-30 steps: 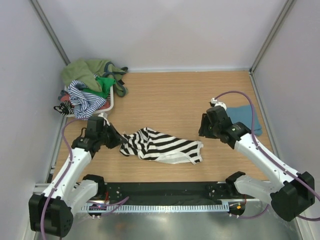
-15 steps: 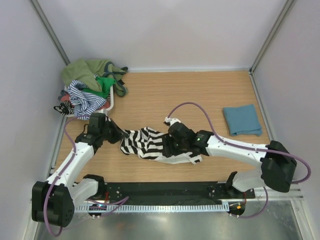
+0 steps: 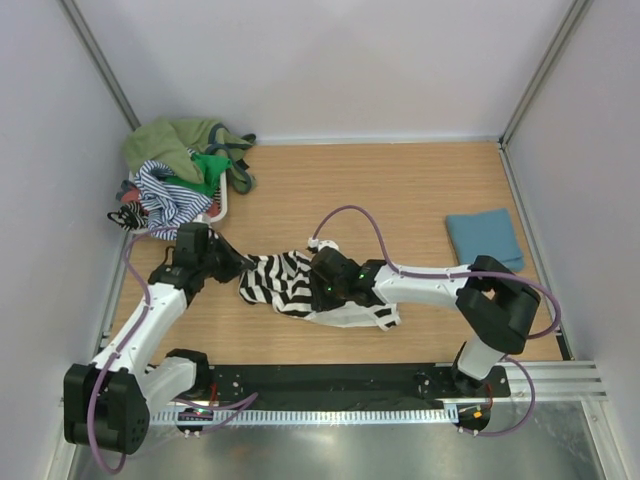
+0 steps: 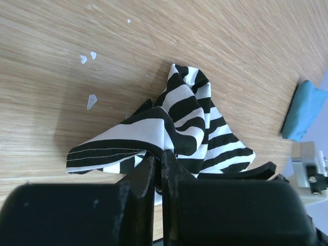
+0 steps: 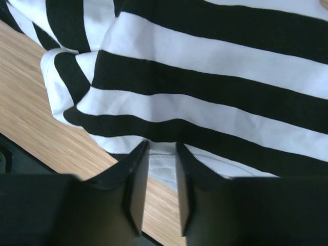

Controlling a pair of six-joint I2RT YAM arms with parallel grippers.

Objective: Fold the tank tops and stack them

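the right arm hides much of the striped tank top [image 3: 272,283], which lies mid tabletop [image 3: 400,190]. the left gripper [image 3: 240,268] fingers [image 4: 143,177] pinch its edge; the right gripper [image 3: 322,292] fingers [image 5: 134,184] stand slightly spread at its hem. one folded teal top [image 3: 485,240] lies well apart. a heap [image 3: 175,165] of tops, too tangled to count, buries a white basket [image 3: 222,208].
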